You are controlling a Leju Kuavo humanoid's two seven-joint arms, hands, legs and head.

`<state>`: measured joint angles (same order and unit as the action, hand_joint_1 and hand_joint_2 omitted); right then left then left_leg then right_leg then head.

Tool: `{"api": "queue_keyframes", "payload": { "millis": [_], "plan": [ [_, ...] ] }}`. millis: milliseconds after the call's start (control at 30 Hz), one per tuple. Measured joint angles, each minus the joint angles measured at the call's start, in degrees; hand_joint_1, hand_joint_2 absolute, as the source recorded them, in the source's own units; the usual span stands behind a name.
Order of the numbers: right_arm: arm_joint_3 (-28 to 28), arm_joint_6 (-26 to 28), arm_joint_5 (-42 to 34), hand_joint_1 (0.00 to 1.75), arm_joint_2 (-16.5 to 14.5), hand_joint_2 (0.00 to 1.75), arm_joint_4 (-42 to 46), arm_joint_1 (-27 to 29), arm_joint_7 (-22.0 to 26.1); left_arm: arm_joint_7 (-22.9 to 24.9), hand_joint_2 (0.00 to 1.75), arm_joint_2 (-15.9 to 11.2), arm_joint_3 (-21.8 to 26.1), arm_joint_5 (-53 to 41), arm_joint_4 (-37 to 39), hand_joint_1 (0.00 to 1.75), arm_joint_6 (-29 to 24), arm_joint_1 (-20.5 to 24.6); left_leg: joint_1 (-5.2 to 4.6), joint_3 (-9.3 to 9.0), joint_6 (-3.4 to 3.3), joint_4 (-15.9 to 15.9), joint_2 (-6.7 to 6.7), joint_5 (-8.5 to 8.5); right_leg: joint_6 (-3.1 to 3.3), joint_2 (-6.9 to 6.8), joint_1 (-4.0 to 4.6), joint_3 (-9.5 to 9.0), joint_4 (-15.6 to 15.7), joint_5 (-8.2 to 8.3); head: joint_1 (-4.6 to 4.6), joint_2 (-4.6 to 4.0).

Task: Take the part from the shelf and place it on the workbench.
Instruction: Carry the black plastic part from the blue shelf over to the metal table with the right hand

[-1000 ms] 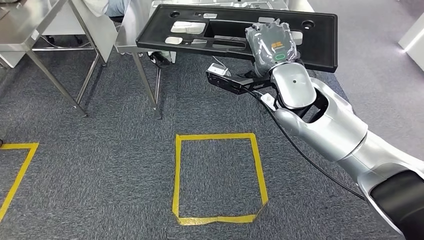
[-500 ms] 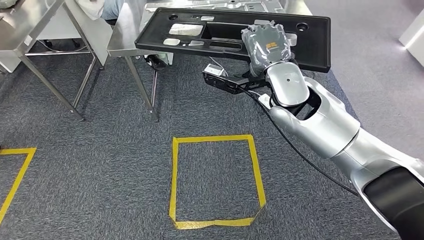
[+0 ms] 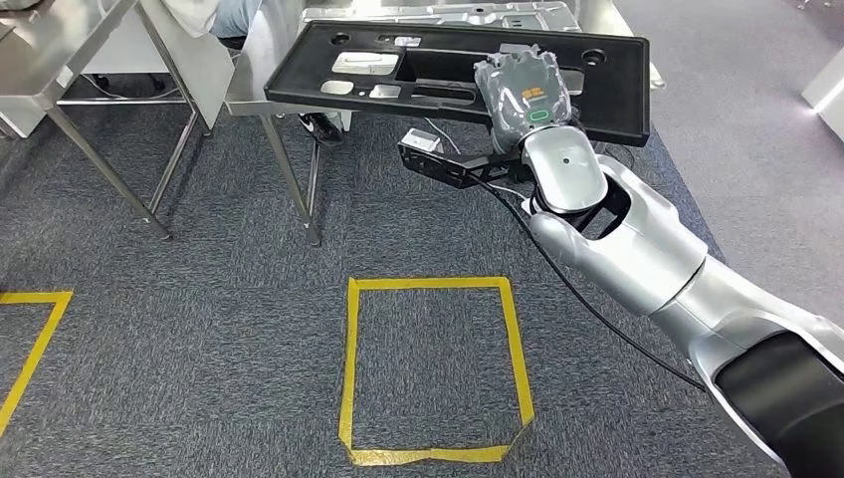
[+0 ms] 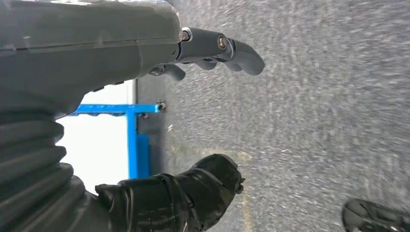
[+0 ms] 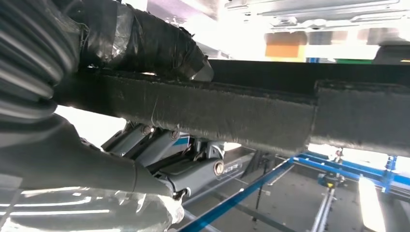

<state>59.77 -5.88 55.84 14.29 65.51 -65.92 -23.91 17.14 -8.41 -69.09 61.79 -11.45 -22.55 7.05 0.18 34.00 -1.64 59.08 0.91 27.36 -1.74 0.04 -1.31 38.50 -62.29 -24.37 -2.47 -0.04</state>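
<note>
Fingers of your right hand (image 3: 525,92) clamp the black part (image 3: 398,68), fingers over its top face and the darker thumb (image 5: 169,159) tucked beneath its near edge. From that grip the part's long axis runs crosswise, stretching mostly toward your left, its face roughly level, held in the air above the grey carpet (image 3: 199,329). Beyond it stands the steel workbench (image 3: 254,70). Your left hand (image 4: 145,145) hangs over carpet, fingers (image 4: 227,48) apart, holding nothing.
</note>
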Motion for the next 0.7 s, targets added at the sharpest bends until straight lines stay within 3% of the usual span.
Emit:
{"api": "queue_keyframes", "payload": {
  "millis": [133, 200, 300, 333, 367, 400, 467, 500, 567, 700],
  "plan": [
    [0.23, 0.01, 0.03, 1.75, -0.22, 1.75, -0.26, -0.03, -0.02, 0.09, 1.75, 0.02, 0.0, -0.01, 0.0, 0.0, -0.07, 0.02, 0.06, 0.2, 1.21, 0.41, 0.07, 0.76, 1.11, 0.19, 0.32, -0.99, 1.97, -0.31, -0.05, -0.01],
    [0.25, 0.02, 0.08, 1.75, -0.27, 1.75, -0.36, -0.12, -0.05, 0.14, 1.75, 0.03, 0.0, -0.02, 0.0, 0.0, -0.06, 0.01, 0.19, 1.02, 1.75, 2.33, -0.15, 1.89, 1.78, 0.19, 0.12, -1.51, 2.36, -0.42, -0.23, -0.01],
    [0.39, 0.02, 0.19, 1.75, -0.46, 1.75, -0.49, -0.15, -0.05, 0.17, 1.75, 0.01, 0.0, -0.09, 0.0, 0.0, -0.05, -0.01, 0.41, 6.59, 2.38, 12.42, -0.47, 5.34, 2.44, 0.2, 0.18, -2.43, 2.56, -1.01, -0.48, -0.01],
    [0.49, 0.01, 0.2, 1.75, -0.52, 1.75, -0.57, -0.05, -0.01, 0.17, 1.75, 0.02, 0.0, -0.17, 0.0, 0.0, -0.05, -0.03, 0.45, 8.51, 2.47, 15.14, -0.49, 5.64, 2.51, 0.21, 0.24, -2.75, 2.55, -1.28, -0.48, -0.01],
    [0.59, 0.01, 0.2, 1.75, -0.57, 1.75, -0.65, 0.05, 0.02, 0.16, 1.75, 0.03, 0.0, -0.26, 0.0, 0.0, -0.05, -0.05, 0.47, 9.6, 2.49, 15.98, -0.5, 4.91, 2.5, 0.22, 0.29, -3.1, 2.55, -1.57, -0.48, -0.01],
    [0.65, 0.01, 0.2, 1.75, -0.61, 1.75, -0.72, 0.12, 0.06, 0.15, 1.75, 0.04, 0.0, -0.34, 0.0, 0.0, -0.05, -0.07, 0.48, 9.55, 2.43, 14.48, -0.5, 3.09, 2.45, 0.22, 0.31, -3.5, 2.55, -1.87, -0.47, -0.01],
    [0.67, -0.01, 0.2, 1.75, -0.69, 1.75, -0.84, 0.0, 0.08, 0.1, 1.75, 0.05, 0.0, -0.45, 0.0, 0.0, -0.04, -0.08, 0.47, 7.0, 2.2, 7.19, -0.51, -1.56, 2.21, 0.22, 0.31, -4.35, 2.61, -2.51, -0.45, -0.01],
    [0.68, -0.03, 0.21, 1.75, -0.75, 1.75, -0.92, -0.18, 0.1, 0.09, 1.75, 0.04, 0.0, -0.5, 0.0, 0.0, -0.03, -0.08, 0.3, 5.53, 2.04, 3.72, -0.52, -2.96, 2.0, 0.26, 0.37, -4.59, 2.64, -2.77, -0.45, -0.01],
    [0.71, -0.1, 0.22, 1.75, -1.01, 1.75, -1.15, -0.49, 0.16, 0.03, 1.75, 0.03, 0.0, -0.59, 0.0, 0.0, 0.04, -0.02, -0.13, 4.11, 1.61, 0.7, -0.49, -3.25, 1.4, 0.38, 0.38, -4.73, 2.91, -3.02, -0.42, -0.01],
    [0.73, -0.25, 0.23, 1.75, -1.61, 1.75, -1.75, -0.87, 0.74, -0.21, 1.75, 0.01, -0.01, -0.66, 0.0, 0.0, 0.11, 0.04, -0.12, 2.9, 0.32, -0.54, -0.49, -2.99, 0.23, 0.32, 0.31, -4.35, 1.7, -4.19, -0.3, -0.01]
  ]
}}
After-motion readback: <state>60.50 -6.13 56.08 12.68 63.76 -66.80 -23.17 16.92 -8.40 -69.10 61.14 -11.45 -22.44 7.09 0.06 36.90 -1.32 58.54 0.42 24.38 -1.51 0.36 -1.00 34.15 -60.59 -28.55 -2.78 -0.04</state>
